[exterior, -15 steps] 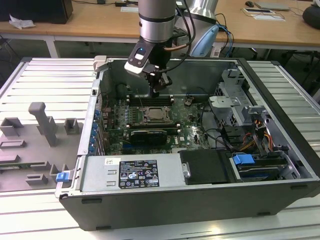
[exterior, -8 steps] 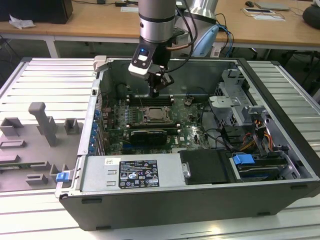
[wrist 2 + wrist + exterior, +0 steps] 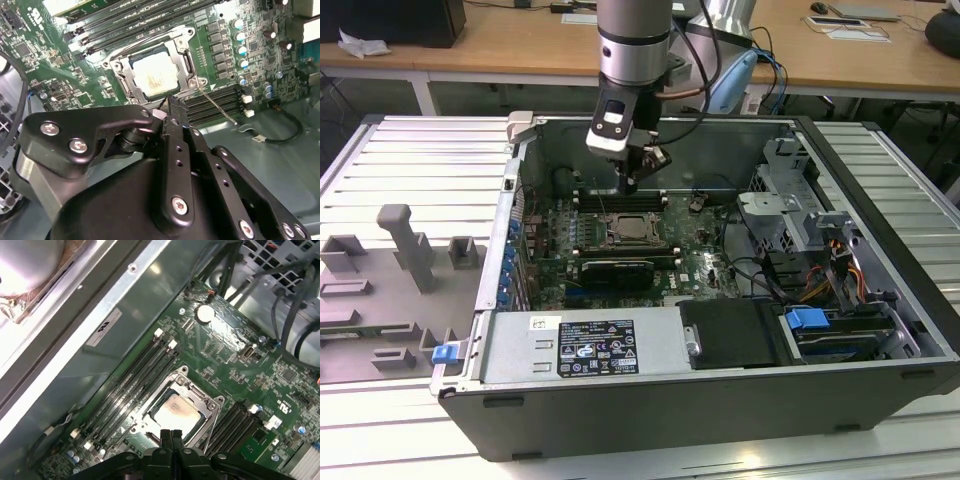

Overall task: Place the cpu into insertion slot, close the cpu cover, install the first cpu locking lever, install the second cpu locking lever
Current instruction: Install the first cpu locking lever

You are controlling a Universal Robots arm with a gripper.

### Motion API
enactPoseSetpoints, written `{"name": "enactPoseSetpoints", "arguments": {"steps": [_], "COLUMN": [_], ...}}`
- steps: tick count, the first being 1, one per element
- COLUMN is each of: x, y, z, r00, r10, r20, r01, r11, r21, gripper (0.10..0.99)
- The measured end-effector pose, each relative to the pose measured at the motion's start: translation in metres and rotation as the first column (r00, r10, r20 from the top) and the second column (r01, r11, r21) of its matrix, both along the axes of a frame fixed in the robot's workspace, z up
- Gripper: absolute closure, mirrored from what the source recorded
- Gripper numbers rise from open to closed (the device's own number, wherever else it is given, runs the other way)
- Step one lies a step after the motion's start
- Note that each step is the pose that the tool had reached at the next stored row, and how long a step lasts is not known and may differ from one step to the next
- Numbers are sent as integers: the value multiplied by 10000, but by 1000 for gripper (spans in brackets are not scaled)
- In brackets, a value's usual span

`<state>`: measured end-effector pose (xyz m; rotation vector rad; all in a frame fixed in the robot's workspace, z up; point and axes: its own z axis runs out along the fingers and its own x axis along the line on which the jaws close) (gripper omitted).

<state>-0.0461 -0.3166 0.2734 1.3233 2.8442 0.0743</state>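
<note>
Gripper — closed, empty — near cpu cover; unlatched locking lever may slip off the narrow tip and spring back.

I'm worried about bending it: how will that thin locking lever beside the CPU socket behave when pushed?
The locking lever is a thin bare metal rod, so it likely flexes springily rather than staying stiff. Smooth and narrow, it may let the gripper slip off.
</note>
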Motion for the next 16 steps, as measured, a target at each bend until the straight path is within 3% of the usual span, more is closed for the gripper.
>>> {"name": "enactPoseSetpoints", "arguments": {"steps": [5,8,16], "x": [-16,-17,-17], "y": [-7,-7,-7], "z": [0,0,0], "r00": [9988,9951,9860], "r10": [480,987,1665], "r20": [1,1,1], "r01": [-480,-987,-1665], "r11": [9988,9951,9860], "r21": [6,6,6], "gripper": [980,980,980]}}
